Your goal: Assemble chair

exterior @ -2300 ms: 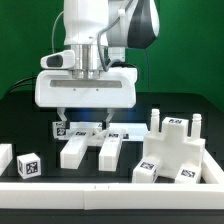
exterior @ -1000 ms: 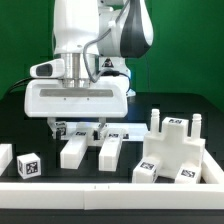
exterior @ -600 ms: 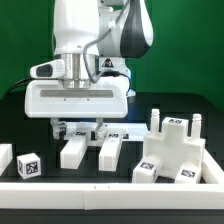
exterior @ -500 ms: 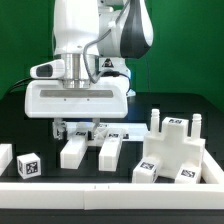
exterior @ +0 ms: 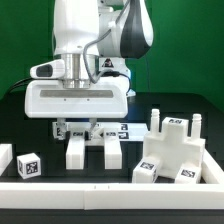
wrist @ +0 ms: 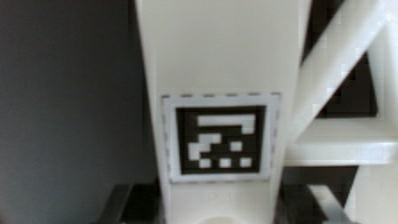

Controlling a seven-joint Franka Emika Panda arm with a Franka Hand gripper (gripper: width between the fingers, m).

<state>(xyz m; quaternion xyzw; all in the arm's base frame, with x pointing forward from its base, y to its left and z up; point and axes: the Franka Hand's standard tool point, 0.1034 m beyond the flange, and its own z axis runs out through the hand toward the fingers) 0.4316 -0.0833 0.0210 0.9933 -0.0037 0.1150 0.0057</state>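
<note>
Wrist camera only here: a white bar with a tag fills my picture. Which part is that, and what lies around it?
Observer: It is the bar on the exterior view's left of a pair; the gripper hangs low over its far end.
Operator: Where is the other one?
Observer: The second bar lies beside it on the exterior view's right, roughly parallel, with a gap between them.
Operator: Anything bigger nearby?
Observer: A blocky chair piece with two posts stands further to the exterior view's right, apart from both bars.
</note>
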